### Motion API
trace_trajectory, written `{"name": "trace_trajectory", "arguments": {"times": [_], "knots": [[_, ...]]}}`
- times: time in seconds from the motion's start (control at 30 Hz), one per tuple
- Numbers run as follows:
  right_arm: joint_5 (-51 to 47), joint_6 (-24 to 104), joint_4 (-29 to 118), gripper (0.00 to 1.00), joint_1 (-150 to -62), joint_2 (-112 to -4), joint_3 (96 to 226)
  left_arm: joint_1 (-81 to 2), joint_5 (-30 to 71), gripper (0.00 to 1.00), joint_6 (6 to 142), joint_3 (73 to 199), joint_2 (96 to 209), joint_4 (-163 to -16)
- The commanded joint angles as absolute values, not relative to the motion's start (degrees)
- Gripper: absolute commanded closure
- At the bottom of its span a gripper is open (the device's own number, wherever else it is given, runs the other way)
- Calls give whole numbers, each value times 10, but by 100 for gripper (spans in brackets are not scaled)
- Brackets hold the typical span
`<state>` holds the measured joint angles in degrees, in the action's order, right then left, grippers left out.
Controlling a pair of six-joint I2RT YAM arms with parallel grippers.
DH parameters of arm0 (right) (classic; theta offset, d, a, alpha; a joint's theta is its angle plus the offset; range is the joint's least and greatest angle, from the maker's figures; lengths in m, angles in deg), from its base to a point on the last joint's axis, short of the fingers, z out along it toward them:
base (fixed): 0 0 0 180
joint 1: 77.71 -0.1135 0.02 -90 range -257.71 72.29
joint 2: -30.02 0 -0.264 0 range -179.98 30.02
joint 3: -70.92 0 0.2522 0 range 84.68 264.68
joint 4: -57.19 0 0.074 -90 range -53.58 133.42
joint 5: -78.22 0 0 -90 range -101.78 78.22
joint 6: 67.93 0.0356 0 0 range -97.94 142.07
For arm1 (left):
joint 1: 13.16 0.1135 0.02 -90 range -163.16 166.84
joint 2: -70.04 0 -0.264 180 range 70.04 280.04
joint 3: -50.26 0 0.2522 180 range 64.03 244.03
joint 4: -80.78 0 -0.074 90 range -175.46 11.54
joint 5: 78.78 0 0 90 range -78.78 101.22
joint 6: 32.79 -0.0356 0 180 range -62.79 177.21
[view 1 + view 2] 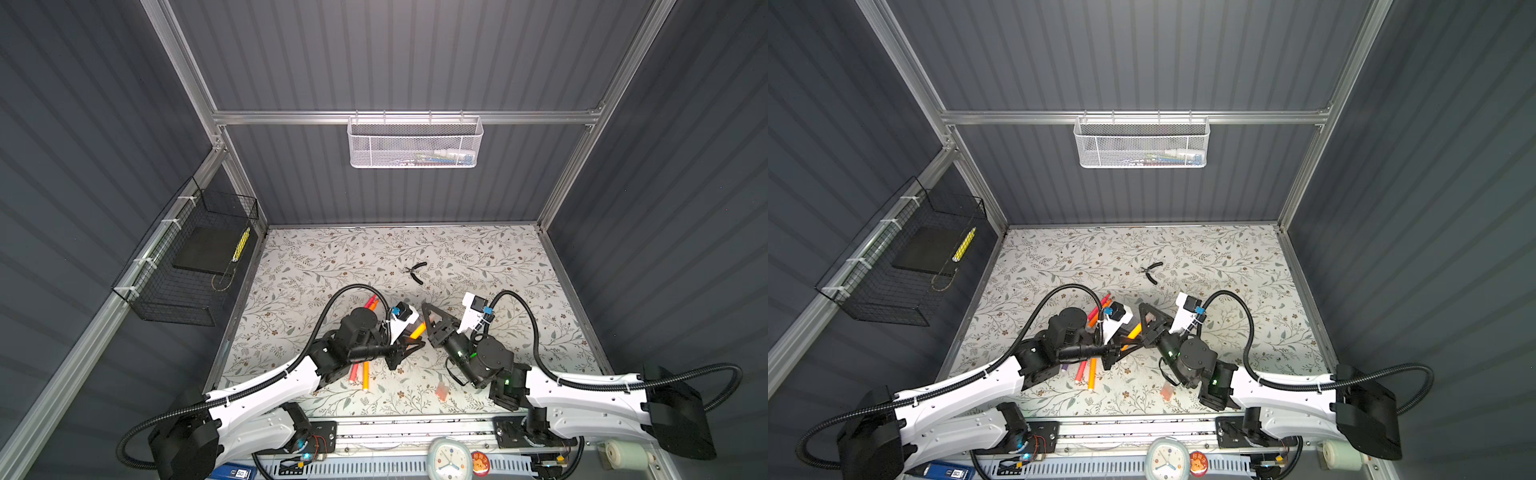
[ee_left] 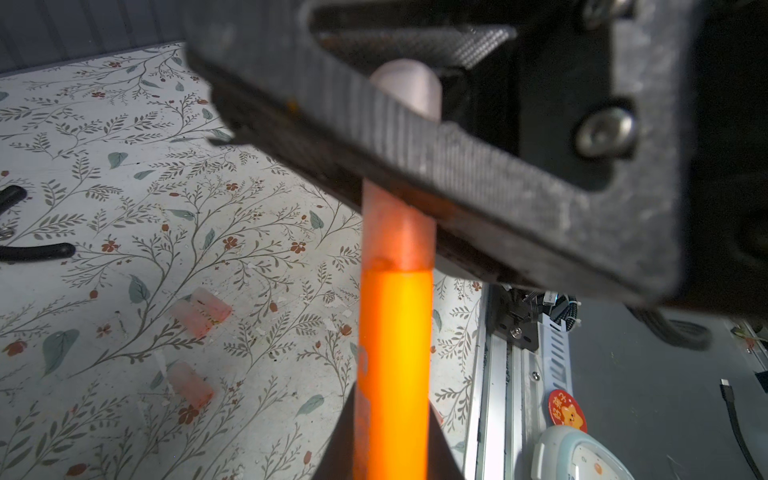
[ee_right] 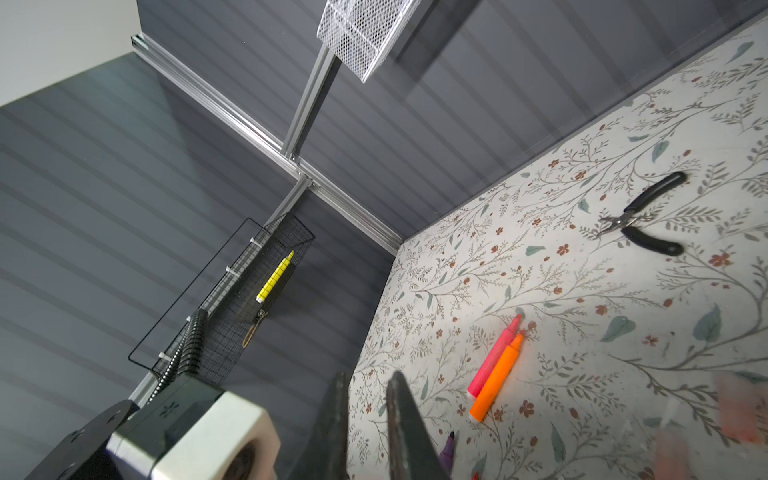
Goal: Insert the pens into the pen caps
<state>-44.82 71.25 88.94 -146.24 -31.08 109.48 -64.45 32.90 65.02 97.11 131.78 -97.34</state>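
Pen and cap meet above the middle of the counter, each carried by its own arm so that the two can be pushed together along one line. The left jaws are clamped on the barrel of an orange pen. The right jaws are closed tight across a pen cap, which sits crosswise in their grip with its rounded end poking out on the far side. The pen's tip end is inside the cap's mouth; how deeply it is seated I cannot tell, and I judge a last push may be needed. The pen is a bright, smooth orange cylinder. The cap is a short translucent tube, pinkish-orange where the pen shows through and paler toward its closed end. One loose cap and a second cap lie on the counter near its front edge, while a pink pen and another orange pen lie uncapped side by side farther back. Pliers rest well apart.
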Motion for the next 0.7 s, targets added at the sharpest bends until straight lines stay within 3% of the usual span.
{"name": "trace_trajectory", "arguments": {"times": [0.0, 0.1, 0.23, 0.43, 0.67], "knots": [[-339, 724, 790, 100, -1477, -291, 1065, -577, 163, 89, 730, 970, 1302, -1099], [-345, 729, 753, 100, -1453, -269, 1061, -577, 183, 41, 741, 942, 1297, -1124], [-358, 750, 689, 100, -1408, -214, 1038, -577, 193, 5, 757, 903, 1268, -1138], [-371, 767, 519, 100, -1329, -113, 1024, -578, 181, 2, 771, 880, 1219, -1096], [-323, 783, 355, 100, -1196, -22, 1002, -579, 42, 2, 819, 907, 1182, -939]]}}
